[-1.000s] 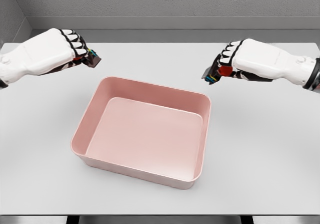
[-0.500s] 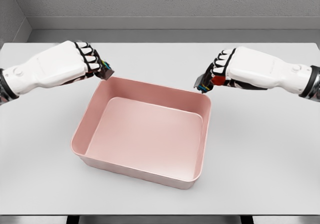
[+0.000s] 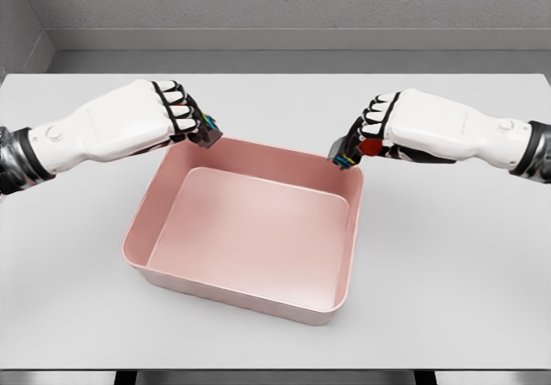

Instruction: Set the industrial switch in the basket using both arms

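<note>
over pink basket rim, left hand, right hand, each gripping a switch

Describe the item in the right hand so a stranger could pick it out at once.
Start at the pink basket in the middle of the white table and go to its far right corner. Just above that corner the right hand is clenched around a small dark switch. It shows a red patch and blue-yellow edge markings.
</note>
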### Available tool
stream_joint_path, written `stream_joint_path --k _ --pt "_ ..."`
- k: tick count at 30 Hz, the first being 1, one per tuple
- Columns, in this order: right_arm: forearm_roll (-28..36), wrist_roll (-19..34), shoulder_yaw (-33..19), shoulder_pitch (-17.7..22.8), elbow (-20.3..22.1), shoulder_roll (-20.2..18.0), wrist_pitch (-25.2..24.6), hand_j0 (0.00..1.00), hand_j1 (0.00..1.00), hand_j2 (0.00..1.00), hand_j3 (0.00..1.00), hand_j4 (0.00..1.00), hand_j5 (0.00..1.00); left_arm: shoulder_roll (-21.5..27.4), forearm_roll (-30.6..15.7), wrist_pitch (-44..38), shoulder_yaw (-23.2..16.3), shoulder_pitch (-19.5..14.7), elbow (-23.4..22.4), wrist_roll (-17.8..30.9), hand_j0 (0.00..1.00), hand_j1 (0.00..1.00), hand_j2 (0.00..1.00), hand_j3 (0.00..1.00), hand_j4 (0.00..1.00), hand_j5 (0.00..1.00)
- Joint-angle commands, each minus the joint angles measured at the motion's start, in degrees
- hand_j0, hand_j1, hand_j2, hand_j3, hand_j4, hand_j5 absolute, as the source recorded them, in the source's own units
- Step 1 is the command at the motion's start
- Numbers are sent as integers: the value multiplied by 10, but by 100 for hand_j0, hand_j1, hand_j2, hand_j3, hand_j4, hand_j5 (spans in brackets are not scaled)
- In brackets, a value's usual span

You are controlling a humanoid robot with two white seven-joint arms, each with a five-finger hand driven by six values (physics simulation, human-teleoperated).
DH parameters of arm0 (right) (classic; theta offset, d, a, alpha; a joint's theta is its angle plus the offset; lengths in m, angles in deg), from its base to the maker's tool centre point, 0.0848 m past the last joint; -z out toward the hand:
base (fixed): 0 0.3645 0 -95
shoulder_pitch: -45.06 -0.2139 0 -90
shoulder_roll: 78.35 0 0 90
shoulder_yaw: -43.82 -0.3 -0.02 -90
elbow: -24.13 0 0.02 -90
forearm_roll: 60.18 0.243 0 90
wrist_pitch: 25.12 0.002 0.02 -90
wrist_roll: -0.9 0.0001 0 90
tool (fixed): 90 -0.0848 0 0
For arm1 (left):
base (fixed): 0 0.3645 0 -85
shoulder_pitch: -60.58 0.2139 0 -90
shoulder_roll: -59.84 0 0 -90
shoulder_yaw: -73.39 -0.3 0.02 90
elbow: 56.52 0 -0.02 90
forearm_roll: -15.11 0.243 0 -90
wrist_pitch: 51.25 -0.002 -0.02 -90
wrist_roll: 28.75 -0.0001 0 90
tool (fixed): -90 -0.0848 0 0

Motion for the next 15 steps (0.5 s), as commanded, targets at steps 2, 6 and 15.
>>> stream_joint_path --k 2,6,15 --pt "7 0 17 -1 0 12 -1 54 54 54 54 54 54 -5 3 0 1 2 1 0 81 81 81 81 81 81" --pt "7 0 29 -1 1 22 -1 54 54 54 54 54 54 -13 3 0 3 2 2 0 90 90 90 90 90 90" --pt "9 -1 55 -5 1 35 -1 54 54 54 54 54 54 -26 3 0 5 2 10 0 99 99 99 99 99 99"
